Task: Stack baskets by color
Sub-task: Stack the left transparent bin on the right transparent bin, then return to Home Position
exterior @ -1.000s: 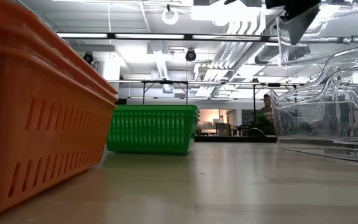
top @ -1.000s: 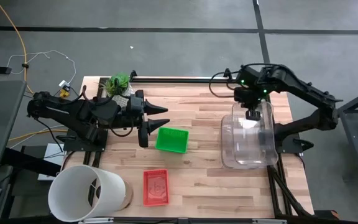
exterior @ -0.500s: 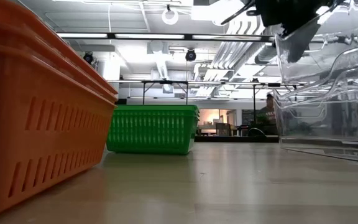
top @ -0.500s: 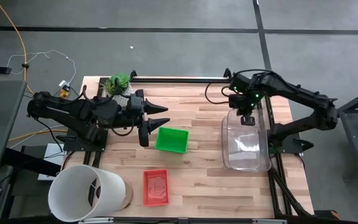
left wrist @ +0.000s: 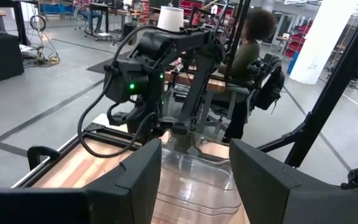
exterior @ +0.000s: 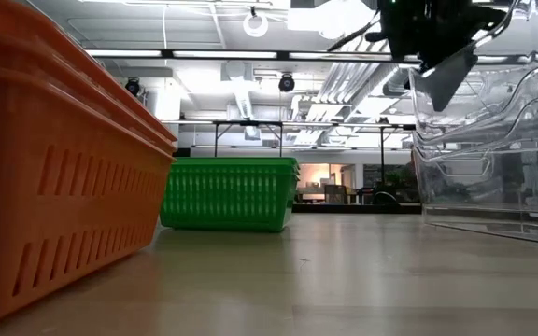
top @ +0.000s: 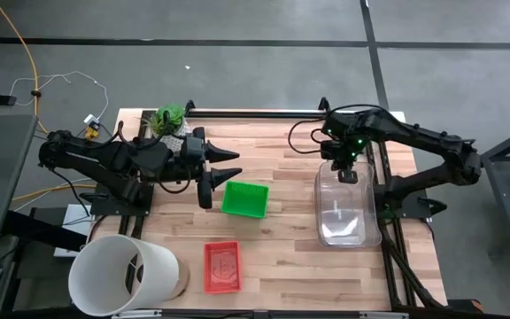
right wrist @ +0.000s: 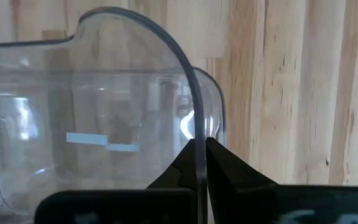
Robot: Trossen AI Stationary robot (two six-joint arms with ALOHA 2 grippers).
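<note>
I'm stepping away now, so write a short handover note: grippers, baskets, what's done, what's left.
Right gripper: shut on the rim of the upper clear basket, holding it over a second clear basket on the table's right side; whether it is fully seated cannot be told.
Left gripper: open, empty, waiting beside the green baskets.
Red baskets: stacked at the near edge.
Done: clear pair nearly nested.
Left: release the clear basket. Only one green and one red stack show, both nested.
</note>
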